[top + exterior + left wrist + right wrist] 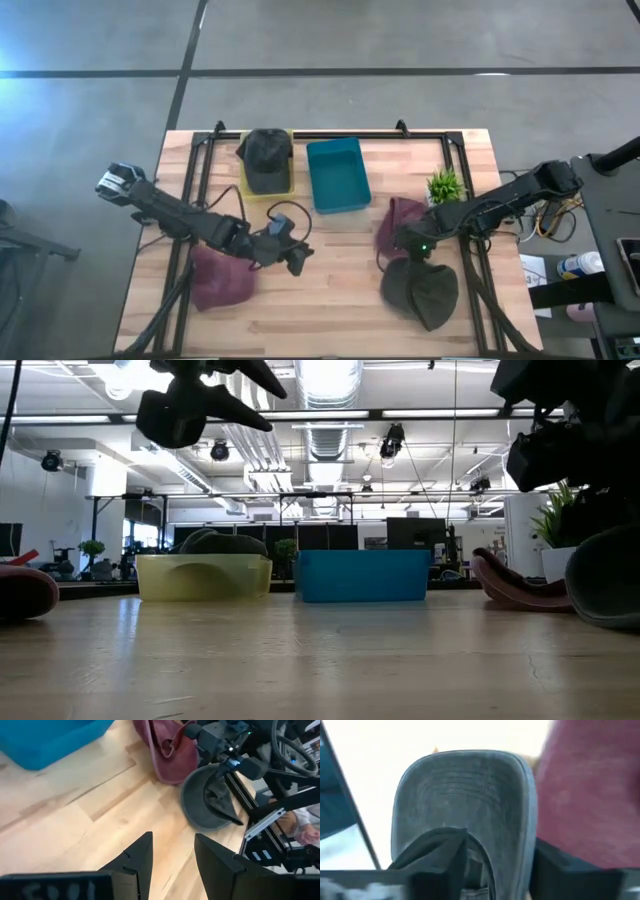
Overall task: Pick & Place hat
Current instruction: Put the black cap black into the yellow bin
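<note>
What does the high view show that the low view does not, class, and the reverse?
Only the high view: the whole left arm and right arm, the right gripper over the grey cap, and the dark cap seen fully in the yellow bin.

Only the low view: the room behind the table, with ceiling lights and ducts.

Both: the yellow bin, the blue bin, the maroon hat on the left side, another maroon hat on the right, the green plant, and the left gripper above the table.

Pale wooden worktop (330,300) at frame centre. Carrying yellow bin (247,182) and blue bin (337,175) at upper middle, potted plant (445,186) right. Maroon hats (222,280) lower left and (398,220) right; grey hat (425,295) lower right.
</note>
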You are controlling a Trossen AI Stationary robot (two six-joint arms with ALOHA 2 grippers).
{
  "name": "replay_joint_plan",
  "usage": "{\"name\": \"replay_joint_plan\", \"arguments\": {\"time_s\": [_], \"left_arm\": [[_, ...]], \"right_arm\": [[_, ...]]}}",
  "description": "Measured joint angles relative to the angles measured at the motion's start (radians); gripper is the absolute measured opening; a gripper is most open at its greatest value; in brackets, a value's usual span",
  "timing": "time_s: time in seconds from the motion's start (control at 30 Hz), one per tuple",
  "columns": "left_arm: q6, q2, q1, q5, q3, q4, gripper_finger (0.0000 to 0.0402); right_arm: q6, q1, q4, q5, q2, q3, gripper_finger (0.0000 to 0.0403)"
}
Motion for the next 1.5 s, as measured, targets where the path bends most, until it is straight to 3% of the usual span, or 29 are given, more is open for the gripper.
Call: {"name": "replay_joint_plan", "arguments": {"time_s": [0.2, 0.4, 0.57, 0.73, 0.9, 1.07, 1.23, 1.5], "left_arm": [[-0.042, -0.015, -0.034, -0.042, 0.002, -0.001, 0.0138], [-0.128, -0.065, -0.048, -0.076, 0.002, -0.052, 0.0138], [-0.184, -0.17, -0.068, -0.242, 0.002, -0.08, 0.0138], [-0.094, -0.325, -0.101, -0.453, 0.002, -0.085, 0.0138], [0.058, -0.462, -0.106, -0.484, 0.002, -0.089, 0.0138], [0.122, -0.608, -0.105, -0.593, 0.002, -0.091, 0.0138], [0.228, -0.726, -0.105, -0.641, 0.002, -0.09, 0.0138], [0.347, -0.817, -0.104, -0.679, 0.006, -0.086, 0.0138]], "right_arm": [[-0.015, 0.0, -0.006, -0.055, 0.008, 0.011, 0.0021], [-0.052, 0.0, -0.009, -0.072, -0.049, 0.098, 0.0015], [-0.066, -0.015, 0.001, -0.064, -0.067, 0.195, 0.0014], [-0.149, -0.034, 0.064, 0.108, -0.066, 0.307, 0.0014], [-0.237, -0.102, 0.162, 0.222, -0.032, 0.423, 0.0014], [-0.351, -0.178, 0.31, 0.291, 0.08, 0.548, 0.0014], [-0.487, -0.239, 0.367, 0.428, 0.267, 0.708, 0.0013], [-0.614, -0.343, 0.52, 0.429, 0.526, 0.93, 0.0013]]}}
